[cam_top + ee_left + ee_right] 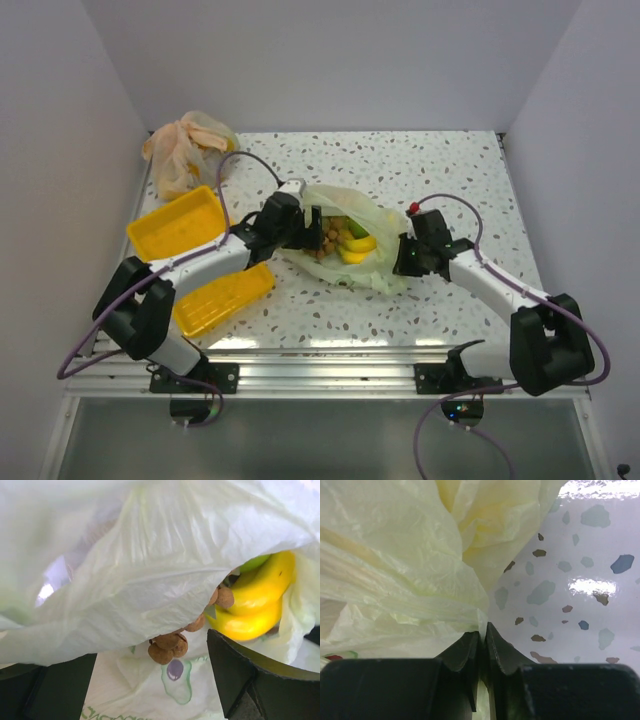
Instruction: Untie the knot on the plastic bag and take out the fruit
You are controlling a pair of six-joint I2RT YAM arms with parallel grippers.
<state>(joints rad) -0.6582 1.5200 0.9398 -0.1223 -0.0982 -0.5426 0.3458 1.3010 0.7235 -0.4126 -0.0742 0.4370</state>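
Note:
The pale green plastic bag (385,262) lies mid-table with its mouth facing left. Inside show two yellow bananas (358,247) and a cluster of small brown fruits (326,240). My left gripper (300,225) is at the mouth, open. In its wrist view its fingers (235,675) straddle the lower bag layer, with the brown cluster (167,647), the bananas (255,605) and a green fruit (256,561) just ahead under the lifted plastic (150,570). My right gripper (405,262) is at the bag's right side. It (483,630) is shut on a thin fold of the bag (395,565).
Two yellow trays (180,222) (225,297) sit left of the bag, beside my left arm. An orange-beige plastic bag (185,150) is bunched in the back left corner. White walls close the table on three sides.

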